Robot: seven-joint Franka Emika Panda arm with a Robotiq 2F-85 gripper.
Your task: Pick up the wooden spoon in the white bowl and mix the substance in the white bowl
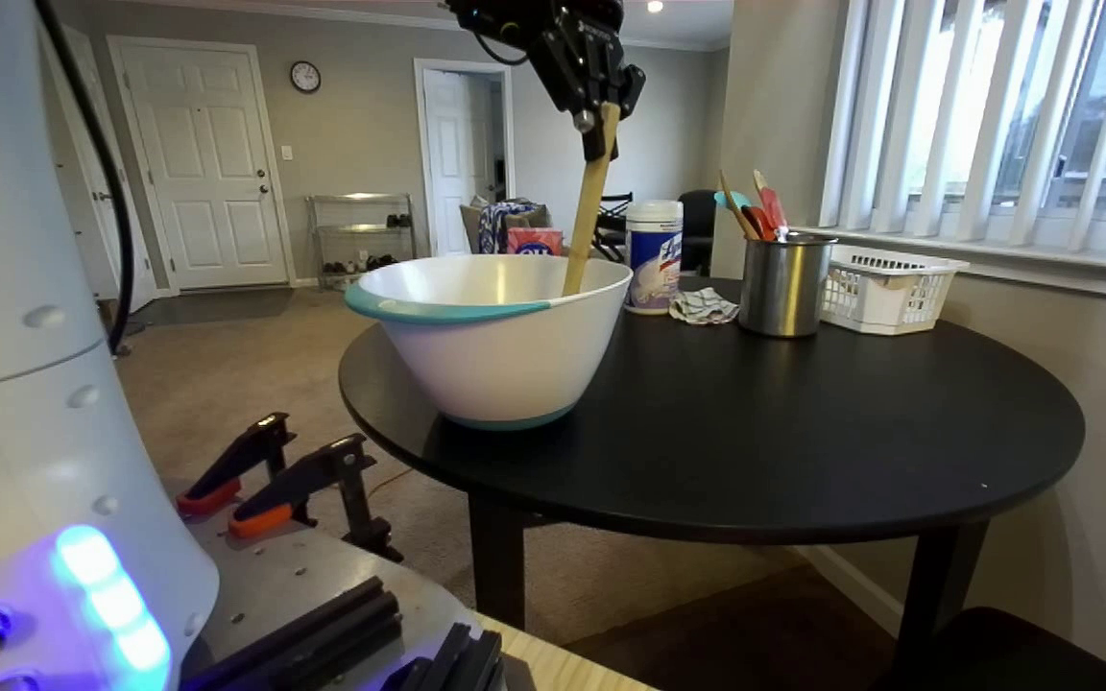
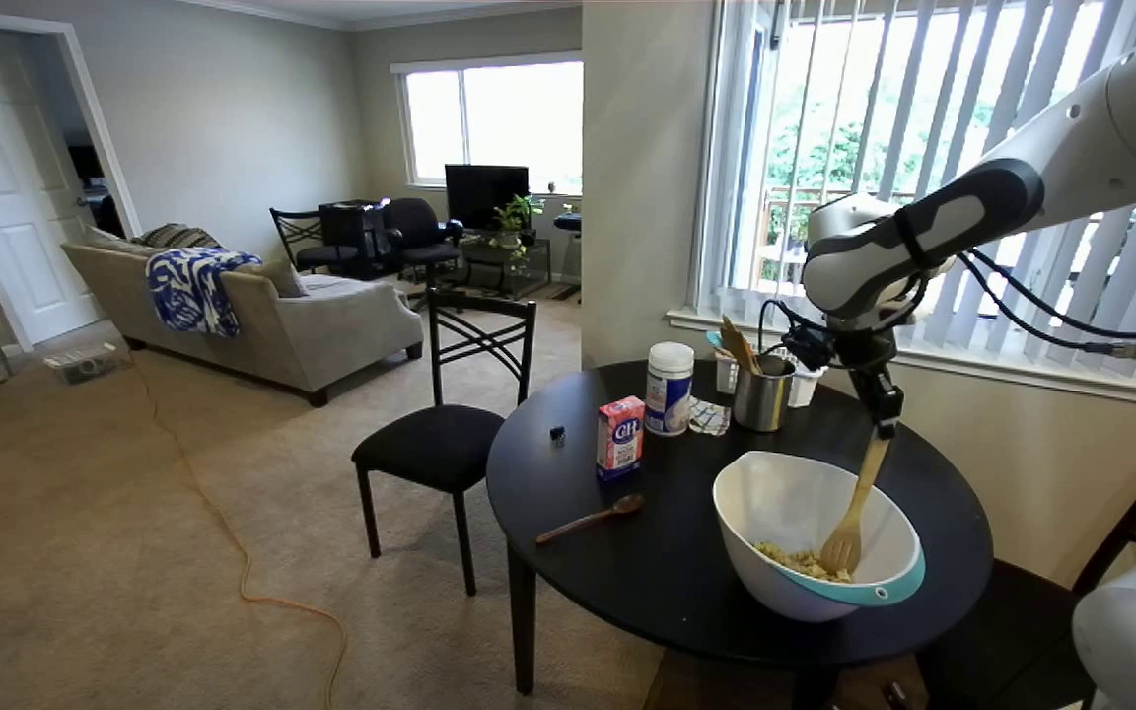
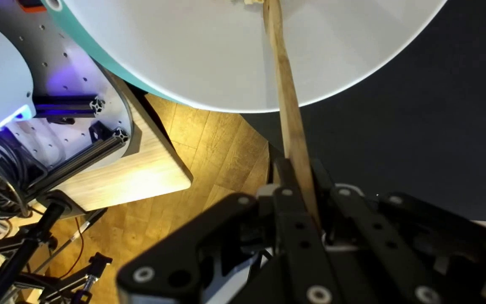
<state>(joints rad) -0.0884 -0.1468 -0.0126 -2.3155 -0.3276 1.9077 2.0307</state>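
The white bowl (image 1: 505,369) with a teal rim band stands near the table edge, and it shows in both exterior views (image 2: 790,493) and in the wrist view (image 3: 209,63). A crumbly yellowish substance (image 2: 793,559) lies in its bottom; only a bit shows in the wrist view (image 3: 253,1). The light wooden spoon (image 1: 588,216) has a slotted, fork-like head (image 2: 841,547) resting in the substance. My gripper (image 1: 604,144) is shut on the upper handle (image 3: 289,105), above the bowl's rim. The spoon leans, its handle rising past the rim.
The round black table (image 1: 803,432) also bears a steel utensil holder (image 1: 783,288), a white basket (image 1: 889,293), a wipes canister (image 2: 669,390), a cloth (image 1: 704,306), a pink box (image 2: 619,439), a small dark object (image 2: 557,434) and a dark wooden spoon (image 2: 588,521). A chair (image 2: 440,444) stands beside it.
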